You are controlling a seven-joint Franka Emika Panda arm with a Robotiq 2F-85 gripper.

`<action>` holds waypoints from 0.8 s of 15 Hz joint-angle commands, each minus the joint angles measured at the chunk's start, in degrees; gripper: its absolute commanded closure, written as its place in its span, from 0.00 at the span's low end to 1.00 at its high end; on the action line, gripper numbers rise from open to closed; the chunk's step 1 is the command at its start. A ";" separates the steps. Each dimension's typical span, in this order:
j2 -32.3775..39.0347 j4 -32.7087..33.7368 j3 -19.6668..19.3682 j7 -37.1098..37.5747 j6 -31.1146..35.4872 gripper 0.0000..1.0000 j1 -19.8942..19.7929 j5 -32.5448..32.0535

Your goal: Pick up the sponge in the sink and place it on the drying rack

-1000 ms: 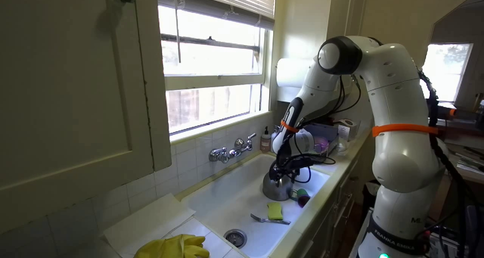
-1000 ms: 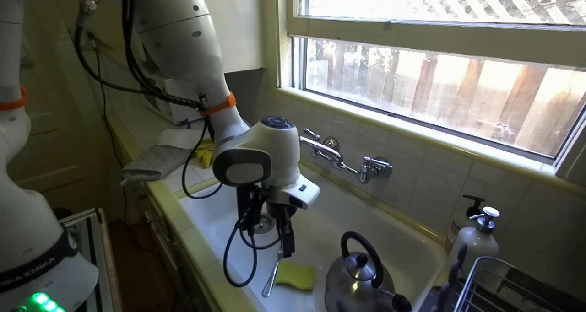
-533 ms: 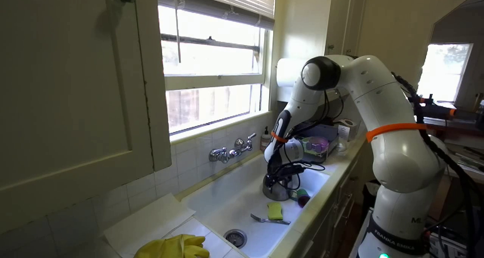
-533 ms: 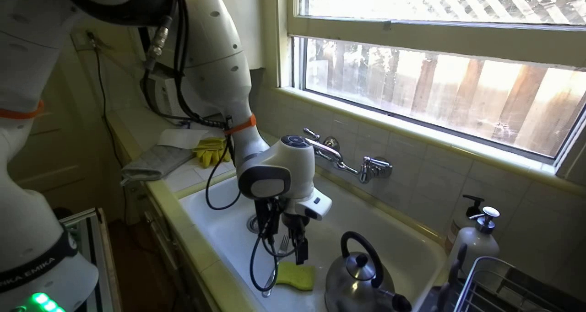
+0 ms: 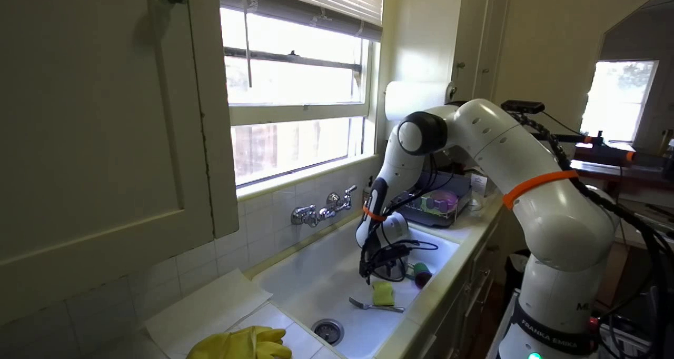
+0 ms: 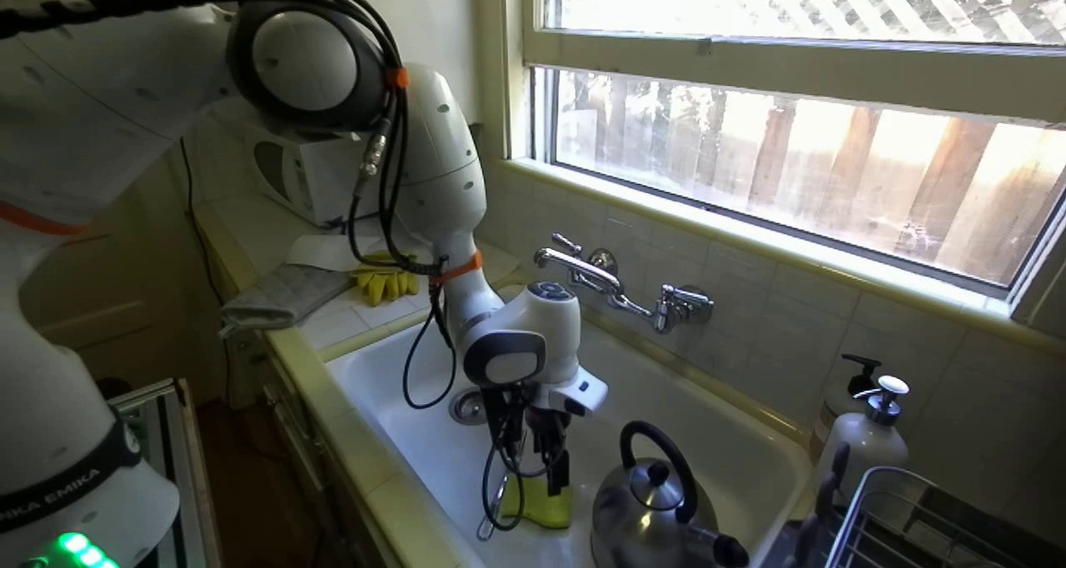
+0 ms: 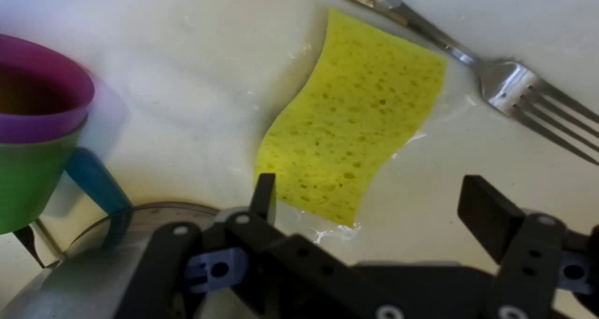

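The yellow-green sponge (image 7: 346,118) lies flat, slightly wavy, on the white sink (image 6: 699,410) floor; it also shows in both exterior views (image 5: 383,294) (image 6: 545,513). My gripper (image 7: 369,188) is open and empty above the sink. In the wrist view its left fingertip overlaps the sponge's near left corner, and its right fingertip is over bare sink. In an exterior view the gripper (image 6: 537,472) hangs down in front of part of the sponge; the height gap is hard to tell. The drying rack (image 6: 851,514) stands beyond the sink's end, and it also shows with bowls in it (image 5: 427,220).
A fork (image 7: 507,85) lies beside the sponge. A steel kettle (image 6: 641,522) and stacked colored cups (image 7: 32,174) stand close to the gripper in the sink. The faucet (image 6: 583,270) projects from the wall. Soap bottles (image 6: 866,451) stand by the rack; yellow gloves (image 5: 237,345) lie on the counter.
The arm has reached forward and lowered, bringing the gripper down toward the sponge. In an exterior view it moved from in front of the kettle to just behind the sponge. The sponge has not moved.
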 commanded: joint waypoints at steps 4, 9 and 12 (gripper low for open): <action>9.73 9.34 -5.53 7.70 -2.45 0.00 6.42 -0.24; 12.53 12.43 -6.17 9.30 -3.92 0.34 7.13 -0.20; 10.98 12.19 -6.06 8.52 -6.57 0.59 6.31 -0.57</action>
